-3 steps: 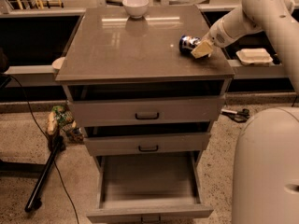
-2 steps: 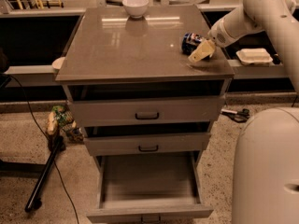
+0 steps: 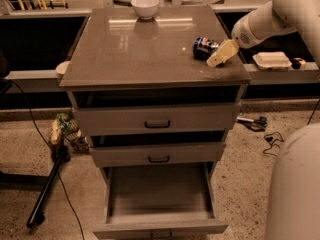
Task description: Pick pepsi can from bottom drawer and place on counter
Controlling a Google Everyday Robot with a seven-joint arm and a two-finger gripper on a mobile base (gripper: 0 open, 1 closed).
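Note:
The pepsi can (image 3: 204, 47), dark blue with a silver end, lies on its side at the right of the glossy grey-brown counter (image 3: 140, 49). My gripper (image 3: 220, 55), with cream fingers, hangs just right of the can and low over the counter, at the end of the white arm coming in from the upper right. It looks open, with the can at its fingertips and not clamped. The bottom drawer (image 3: 159, 194) is pulled out below and its flat floor is bare.
A white bowl (image 3: 145, 6) stands at the counter's back edge. Two shallower drawers (image 3: 157, 119) above the bottom one are slightly ajar. A white tray (image 3: 271, 60) sits on the ledge to the right. Cables and a dark stand lie on the floor at left. My white base (image 3: 295, 184) fills the lower right.
My gripper has drawn back slightly to the right from the can. The can has stayed lying in about the same spot on the counter.

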